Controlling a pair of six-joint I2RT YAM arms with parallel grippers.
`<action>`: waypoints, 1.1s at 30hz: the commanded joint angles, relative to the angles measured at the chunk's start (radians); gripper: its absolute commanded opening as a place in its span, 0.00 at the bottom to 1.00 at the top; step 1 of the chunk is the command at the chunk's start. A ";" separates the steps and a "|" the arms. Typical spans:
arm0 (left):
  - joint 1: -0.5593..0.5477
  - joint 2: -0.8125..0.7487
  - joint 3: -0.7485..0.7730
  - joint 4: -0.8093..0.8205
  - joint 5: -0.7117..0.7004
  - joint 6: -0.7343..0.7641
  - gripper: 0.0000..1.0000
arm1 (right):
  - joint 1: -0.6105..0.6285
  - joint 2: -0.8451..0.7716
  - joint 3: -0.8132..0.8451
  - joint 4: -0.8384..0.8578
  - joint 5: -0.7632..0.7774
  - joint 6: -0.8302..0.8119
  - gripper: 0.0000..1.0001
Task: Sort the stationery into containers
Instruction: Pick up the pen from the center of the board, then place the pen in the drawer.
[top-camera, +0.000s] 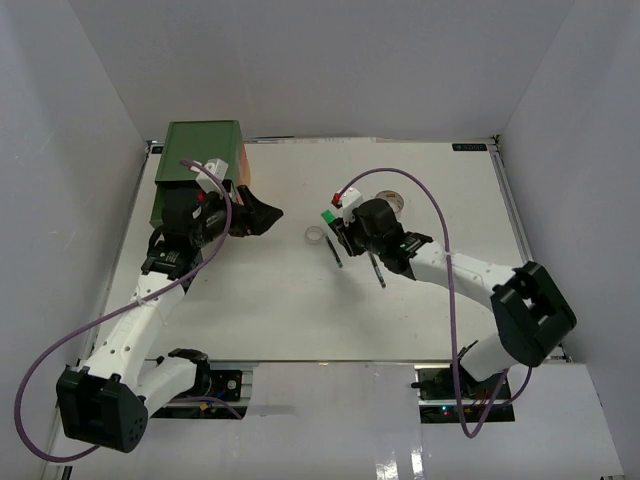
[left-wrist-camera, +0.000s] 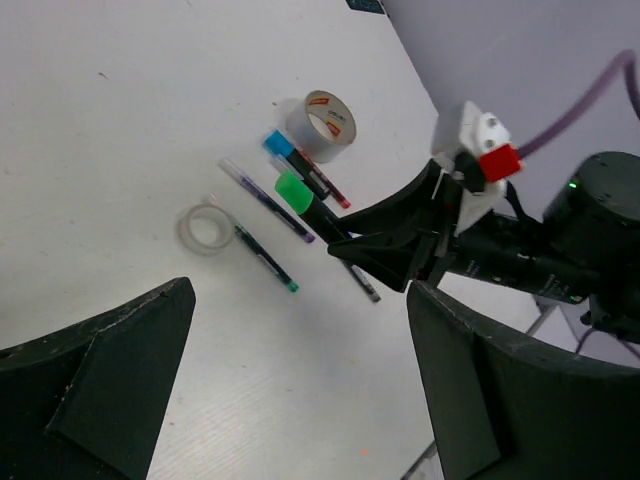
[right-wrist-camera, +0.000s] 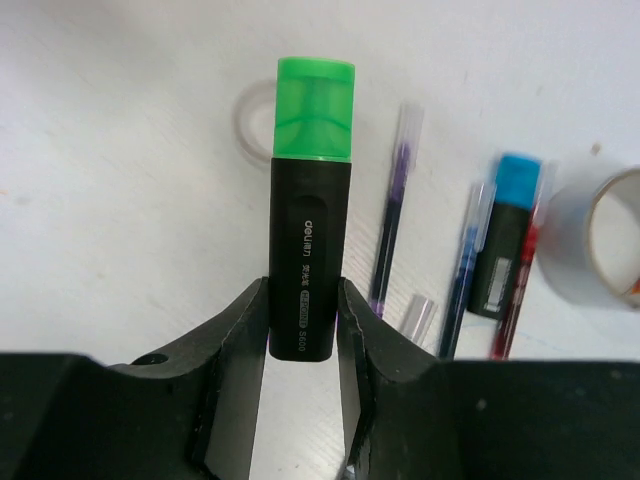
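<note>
My right claw (right-wrist-camera: 303, 305) is clamped on the marker (right-wrist-camera: 310, 200), a black barrel with white print and a translucent green cap pointing away from me. It is held in the air above the table with the pens (right-wrist-camera: 395, 215) and the blue marker (right-wrist-camera: 508, 240). My left claw (left-wrist-camera: 300, 400) is spread apart and holds nothing. The chest (top-camera: 198, 160) stands in the table's (top-camera: 250, 300) far left corner. I see mostly its green top, so I cannot tell what is in the drawers.

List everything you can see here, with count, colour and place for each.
chest: one, green top, far left corner.
tape roll: one, grey, beside the blue marker.
tape ring: one, clear, left of the pens.
green marker: one, black body, in the right tool.
blue marker: one, black body, among the pens.
pens: at least four, mixed colours, centre.
left tool: open, empty, by the chest.
right tool: shut on the green marker.
</note>
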 joint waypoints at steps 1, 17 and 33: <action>-0.046 0.008 0.056 0.003 0.015 -0.156 0.98 | 0.055 -0.136 -0.021 0.072 0.002 -0.028 0.14; -0.330 0.203 0.142 0.020 -0.243 -0.337 0.87 | 0.161 -0.415 -0.190 0.238 -0.065 0.016 0.17; -0.393 0.225 0.128 0.077 -0.297 -0.328 0.04 | 0.161 -0.449 -0.218 0.267 -0.081 0.047 0.24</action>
